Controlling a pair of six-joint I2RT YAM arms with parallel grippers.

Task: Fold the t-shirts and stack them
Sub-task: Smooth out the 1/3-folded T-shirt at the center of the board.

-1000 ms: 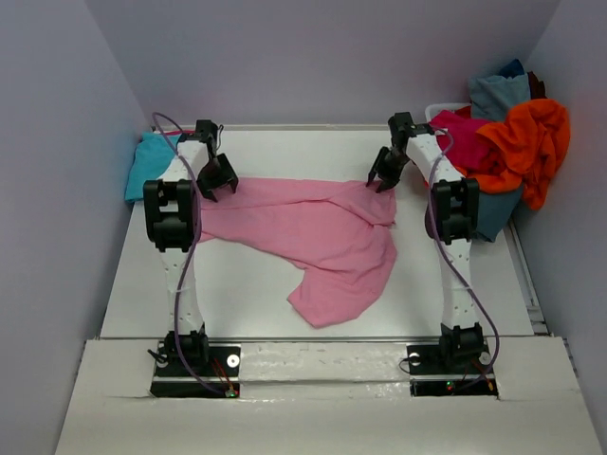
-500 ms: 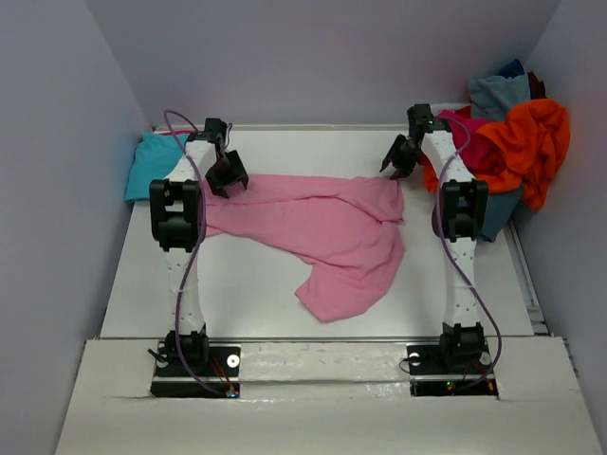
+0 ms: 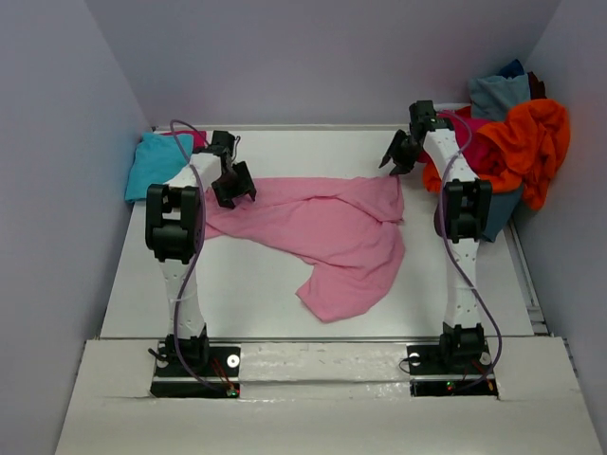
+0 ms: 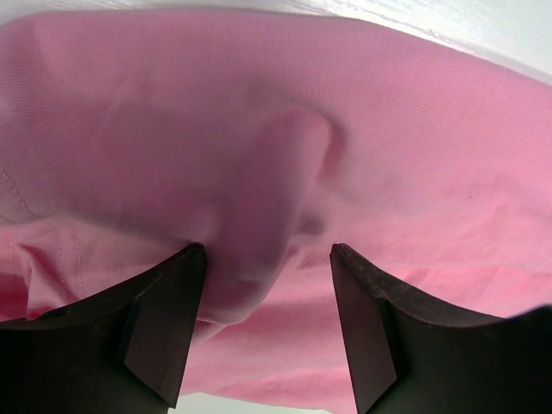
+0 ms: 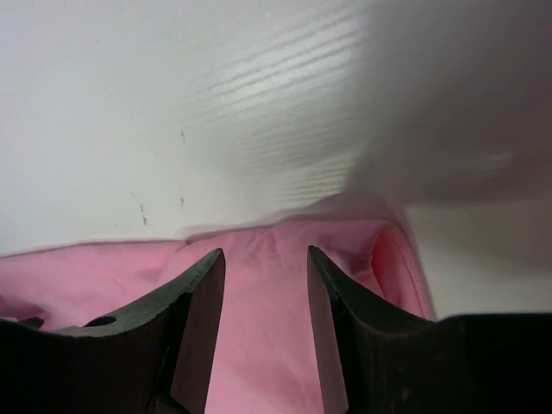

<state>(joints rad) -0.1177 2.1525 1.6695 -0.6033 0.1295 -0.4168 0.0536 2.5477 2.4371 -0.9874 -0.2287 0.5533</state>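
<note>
The light pink cloth t-shirt (image 3: 322,232) lies rumpled across the centre. A turquoise cloth shirt (image 3: 150,163) is folded upper left. A magenta shirt (image 3: 462,135), orange shirt (image 3: 533,140) and grey-blue shirt (image 3: 498,95) are heaped upper right.

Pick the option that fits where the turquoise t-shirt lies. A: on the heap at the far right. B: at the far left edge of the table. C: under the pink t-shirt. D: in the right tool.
B: the turquoise t-shirt lies folded at the far left edge of the table, well away from the orange t-shirt on the right.
</note>
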